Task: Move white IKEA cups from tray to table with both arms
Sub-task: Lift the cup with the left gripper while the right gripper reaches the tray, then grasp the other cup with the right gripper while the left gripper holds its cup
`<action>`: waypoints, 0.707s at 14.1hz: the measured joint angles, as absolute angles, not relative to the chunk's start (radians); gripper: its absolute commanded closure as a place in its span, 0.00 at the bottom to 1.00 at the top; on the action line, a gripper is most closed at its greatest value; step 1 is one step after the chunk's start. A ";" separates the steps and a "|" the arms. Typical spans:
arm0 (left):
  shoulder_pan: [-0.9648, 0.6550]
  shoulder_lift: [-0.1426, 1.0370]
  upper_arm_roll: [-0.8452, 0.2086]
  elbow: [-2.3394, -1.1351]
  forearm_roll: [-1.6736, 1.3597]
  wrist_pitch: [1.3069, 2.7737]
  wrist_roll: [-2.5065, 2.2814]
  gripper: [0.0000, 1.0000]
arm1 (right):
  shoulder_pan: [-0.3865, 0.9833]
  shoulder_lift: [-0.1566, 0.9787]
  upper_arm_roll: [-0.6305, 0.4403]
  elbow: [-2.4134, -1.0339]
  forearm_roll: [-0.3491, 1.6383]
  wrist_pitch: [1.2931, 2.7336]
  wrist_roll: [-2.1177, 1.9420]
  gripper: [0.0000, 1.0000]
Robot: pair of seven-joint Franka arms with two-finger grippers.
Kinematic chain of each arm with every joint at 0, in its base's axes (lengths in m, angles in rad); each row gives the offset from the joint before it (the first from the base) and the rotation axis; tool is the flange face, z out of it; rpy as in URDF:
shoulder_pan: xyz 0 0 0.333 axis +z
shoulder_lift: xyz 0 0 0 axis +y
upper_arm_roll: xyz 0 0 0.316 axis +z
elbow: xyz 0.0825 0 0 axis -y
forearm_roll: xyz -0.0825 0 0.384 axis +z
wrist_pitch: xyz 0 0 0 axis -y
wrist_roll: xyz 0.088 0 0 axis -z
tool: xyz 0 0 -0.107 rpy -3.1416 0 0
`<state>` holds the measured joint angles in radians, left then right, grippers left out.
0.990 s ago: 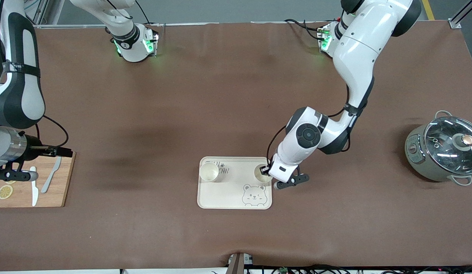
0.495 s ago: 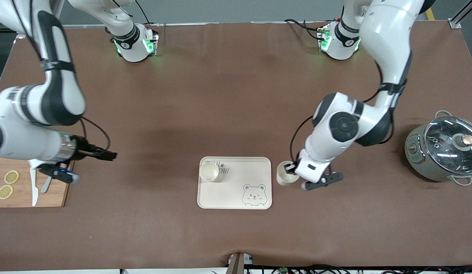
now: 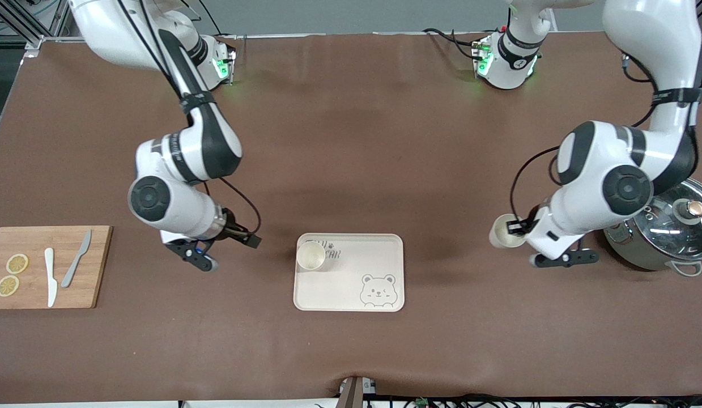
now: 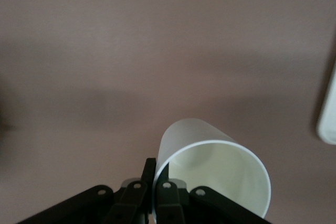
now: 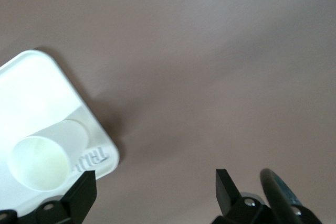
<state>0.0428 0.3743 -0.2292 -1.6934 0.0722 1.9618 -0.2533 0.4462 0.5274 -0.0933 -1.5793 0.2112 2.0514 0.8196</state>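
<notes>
Item 1, white IKEA cup (image 3: pixel 505 232), carried: pinched by one side of its rim in the closed jaws of the left gripper (image 3: pixel 519 228), one finger inside the wall and one outside, as the left wrist view confirms (image 4: pixel 210 166); mouth up, slightly tilted, apparently clear of the table (image 3: pixel 351 141). It is over bare brown sheet at mid-height of the front view, between the tray (image 3: pixel 351 283) and the lidded electric pot (image 3: pixel 668 238) at the left arm's end. The rim grip suits a thin handleless cup and leaves its base free for setting down. Item 2, second white IKEA cup (image 3: pixel 310 255): upright in the tray's upper corner on the right arm's side, on the lettering, not yet taken. The tray sits low in the centre of the front view, bear drawing in the lower corner toward the left arm's end. Item 3, left arm: elbow folded high over the pot, forearm sloping down, wrist turned toward the tray. Item 4, right gripper (image 3: pixel 249 238): jaws spread wide and empty, well above the table just beside the tray edge nearest item 2, with that cup off to the left, by the left finger, in the right wrist view (image 5: pixel 39 163); judged an approach to it. The right arm reaches down from the top of the frame, wrist level. Item 5, uninvolved: wooden cutting board (image 3: pixel 28 238) at the right arm's end, with lemon slices (image 3: pixel 16 263), white knife (image 3: pixel 50 277) and grey knife (image 3: pixel 76 266).
</notes>
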 measured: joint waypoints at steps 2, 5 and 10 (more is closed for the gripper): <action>0.103 0.337 -0.229 -1.799 0.072 2.033 -0.178 1.00 | 0.479 0.560 -0.093 -1.579 0.242 2.121 0.882 0.00; 0.140 0.328 -0.229 -1.952 0.072 2.197 -0.148 1.00 | 0.510 0.608 -0.094 -1.578 0.269 2.192 0.954 0.00; 0.170 0.340 -0.230 -2.114 0.072 2.397 -0.134 1.00 | 0.553 0.676 -0.093 -1.507 0.271 2.212 1.066 0.33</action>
